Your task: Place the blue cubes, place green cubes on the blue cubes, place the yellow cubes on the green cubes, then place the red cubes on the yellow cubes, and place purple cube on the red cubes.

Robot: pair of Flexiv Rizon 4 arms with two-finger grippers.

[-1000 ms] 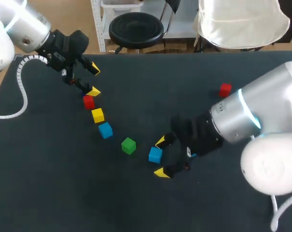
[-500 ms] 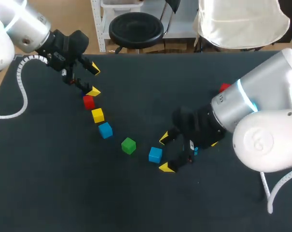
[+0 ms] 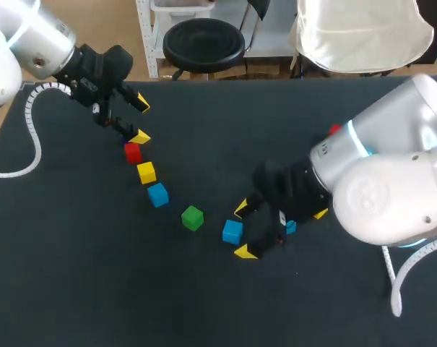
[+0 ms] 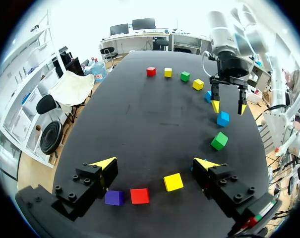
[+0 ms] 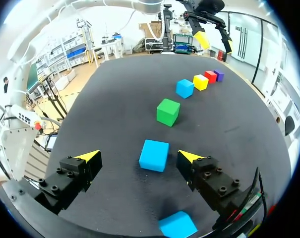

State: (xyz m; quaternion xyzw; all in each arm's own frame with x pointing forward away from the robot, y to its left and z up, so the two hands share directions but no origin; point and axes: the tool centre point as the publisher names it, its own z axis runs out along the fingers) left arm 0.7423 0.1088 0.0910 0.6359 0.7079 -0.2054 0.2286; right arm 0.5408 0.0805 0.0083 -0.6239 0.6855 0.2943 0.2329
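Between the spread right jaws sits a plain sky-blue cube (image 5: pixel 154 155); left jaws also spread.

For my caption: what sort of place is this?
Probably a robotics lab bench: a black table, a small green cube among other coloured ones, and two yellow-tipped robot hands, left hand and right hand.
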